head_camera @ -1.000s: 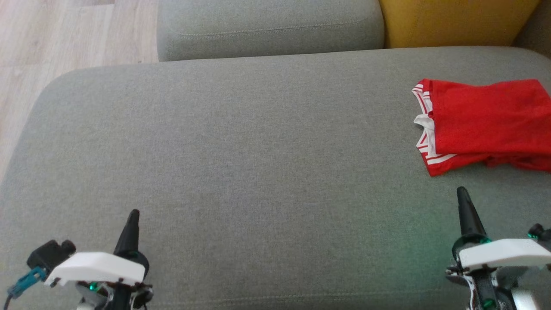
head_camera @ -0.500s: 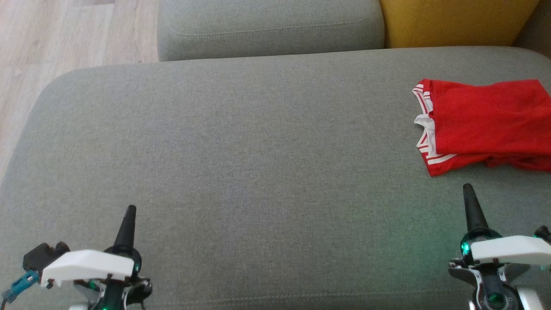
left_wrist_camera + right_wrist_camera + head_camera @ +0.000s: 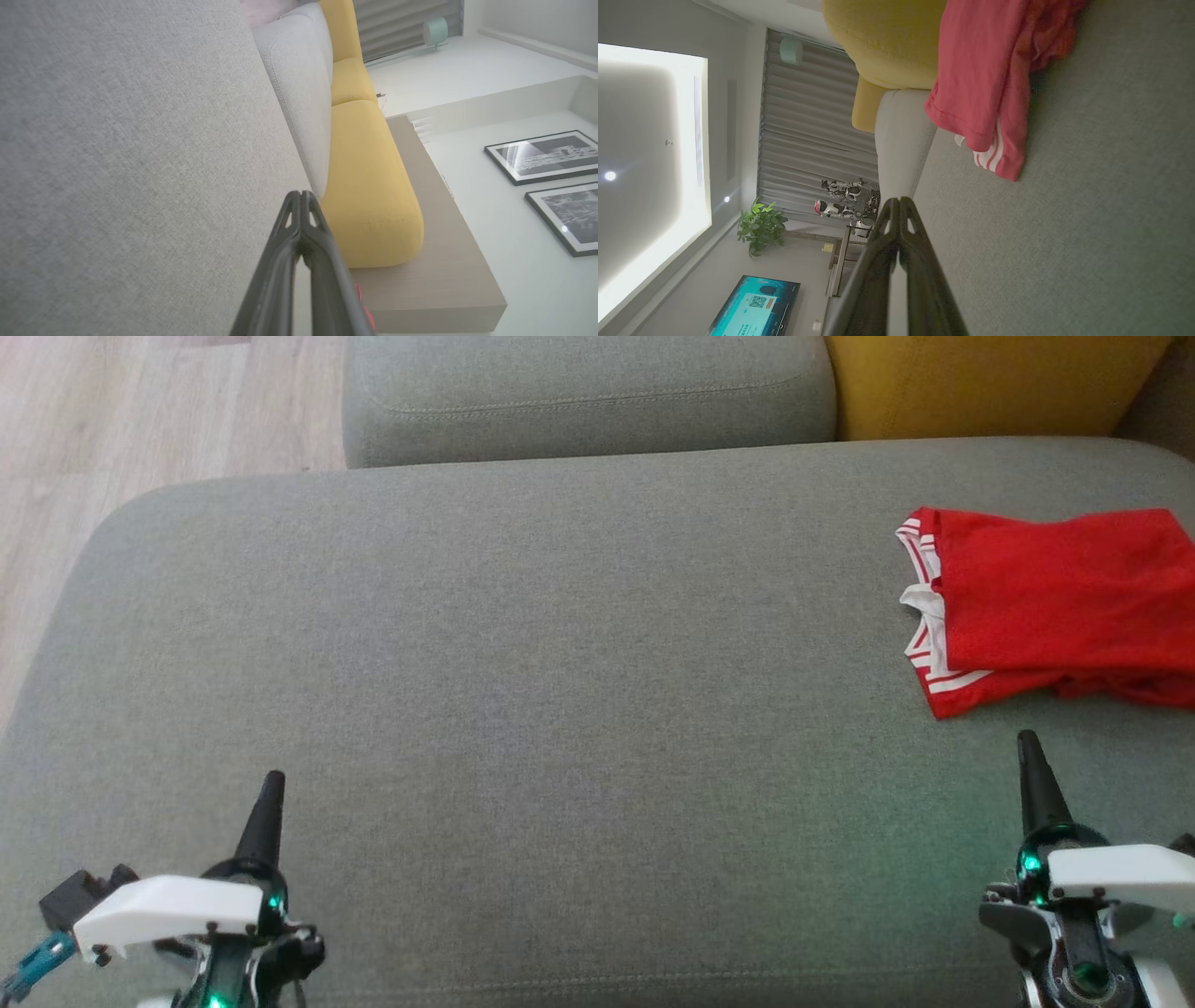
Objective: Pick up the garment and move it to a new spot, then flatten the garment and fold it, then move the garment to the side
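The garment, red with white stripes at its trim, lies folded at the far right of the grey sofa seat; the right wrist view has the garment at its top. My right gripper hovers just short of its near edge, shut and empty, its tips touching. At the lower left my left gripper is shut too, holding nothing, far from the garment, with its tips together.
A grey back cushion and a yellow cushion line the seat's far edge. Wooden floor lies beyond the seat's left end. A wooden ledge runs behind the yellow cushions.
Both grippers have drifted slightly outward, the left one leftward, the right one rightward. The garment has not moved.
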`<state>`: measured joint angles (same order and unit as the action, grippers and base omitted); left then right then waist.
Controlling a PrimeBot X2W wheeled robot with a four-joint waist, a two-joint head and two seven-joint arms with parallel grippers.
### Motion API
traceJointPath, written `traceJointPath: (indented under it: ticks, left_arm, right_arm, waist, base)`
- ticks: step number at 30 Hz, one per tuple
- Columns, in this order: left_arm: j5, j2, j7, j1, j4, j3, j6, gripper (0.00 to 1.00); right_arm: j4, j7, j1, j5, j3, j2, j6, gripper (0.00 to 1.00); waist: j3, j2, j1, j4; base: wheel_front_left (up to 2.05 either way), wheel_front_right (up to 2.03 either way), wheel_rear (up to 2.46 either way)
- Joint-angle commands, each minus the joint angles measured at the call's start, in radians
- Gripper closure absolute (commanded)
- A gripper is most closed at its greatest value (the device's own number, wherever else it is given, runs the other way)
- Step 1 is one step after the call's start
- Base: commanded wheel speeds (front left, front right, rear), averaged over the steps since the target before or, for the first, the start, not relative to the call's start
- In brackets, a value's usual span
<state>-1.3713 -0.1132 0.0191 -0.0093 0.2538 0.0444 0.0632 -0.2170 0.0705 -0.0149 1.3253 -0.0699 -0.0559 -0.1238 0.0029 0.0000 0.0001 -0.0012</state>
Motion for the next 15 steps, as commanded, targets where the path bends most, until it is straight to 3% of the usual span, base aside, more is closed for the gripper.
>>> traceJointPath:
  ticks: [1, 15]
  left_arm:
    - [-0.032, 0.0, 0.011, -0.067, -0.026, -0.047, 0.016, 1.0]
    - [-0.168, 0.03, 0.053, -0.086, -0.016, -0.103, 0.048, 1.0]
  right_arm:
    - [0.023, 0.005, -0.054, 0.042, 0.011, -0.019, -0.006, 1.0]
    - [-0.007, 0.012, -0.076, 0.207, -0.002, -0.019, -0.006, 1.0]
  waist:
    - [0.0, 0.0, -0.0001, 0.0]
    - [0.0, 0.0, -0.0001, 0.001]
  base:
    - [0.0, 0.0, 0.0]
    - [0.0, 0.0, 0.0]
